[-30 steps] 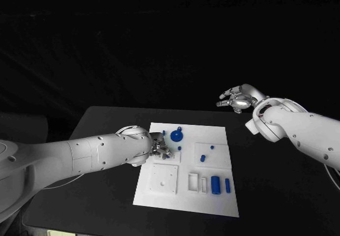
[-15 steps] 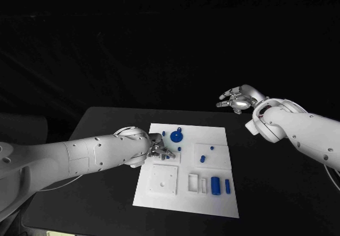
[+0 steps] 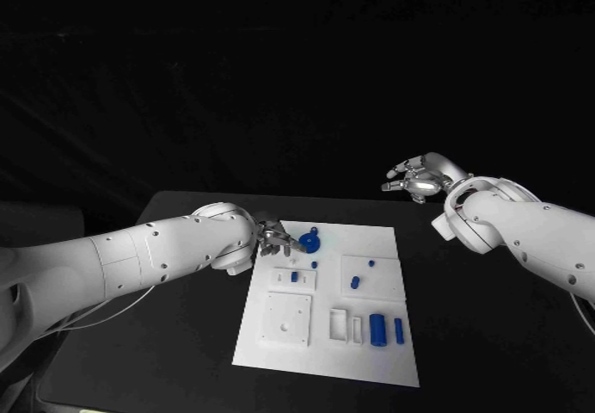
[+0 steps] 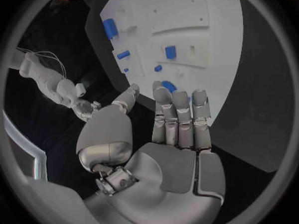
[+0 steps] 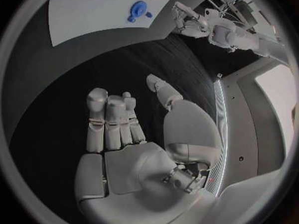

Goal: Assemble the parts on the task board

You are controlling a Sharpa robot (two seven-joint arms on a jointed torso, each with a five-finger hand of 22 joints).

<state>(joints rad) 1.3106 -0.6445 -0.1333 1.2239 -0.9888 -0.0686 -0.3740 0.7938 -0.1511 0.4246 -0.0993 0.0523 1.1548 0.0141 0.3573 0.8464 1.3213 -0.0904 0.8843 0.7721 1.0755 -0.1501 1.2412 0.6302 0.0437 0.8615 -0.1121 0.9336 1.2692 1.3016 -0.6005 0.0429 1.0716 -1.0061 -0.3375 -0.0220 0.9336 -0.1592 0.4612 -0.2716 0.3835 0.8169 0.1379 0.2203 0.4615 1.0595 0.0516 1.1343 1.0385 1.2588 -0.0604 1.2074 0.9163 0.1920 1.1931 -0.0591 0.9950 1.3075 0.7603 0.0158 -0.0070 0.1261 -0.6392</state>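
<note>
The white task board (image 3: pixel 372 361) lies mid-table. My left hand (image 3: pixel 275 239) hovers at its far left corner, fingers close together, holding nothing (image 4: pixel 177 129). Its fingertips are right beside the round blue part (image 3: pixel 308 239), which they partly hide in the left wrist view (image 4: pixel 167 86). A small blue piece (image 3: pixel 294 276) sits in the square recess near that hand. Two more small pieces (image 3: pixel 314 263) (image 3: pixel 355 280) lie mid-board. Two blue cylinders (image 3: pixel 377 328) (image 3: pixel 399 329) lie near the front right. My right hand (image 3: pixel 420 176) is raised beyond the board's far right, partly curled and empty.
A white square plate (image 3: pixel 286 317) and a white slotted block (image 3: pixel 339 321) sit on the board's near half. Bare black table (image 3: pixel 186 327) surrounds the board. In the right wrist view the board (image 5: pixel 93 5) and my left hand (image 5: pixel 190 22) appear far off.
My left hand has drawn back from the square recess toward the board's far left corner, uncovering a small blue piece left there. The right hand has barely moved.
</note>
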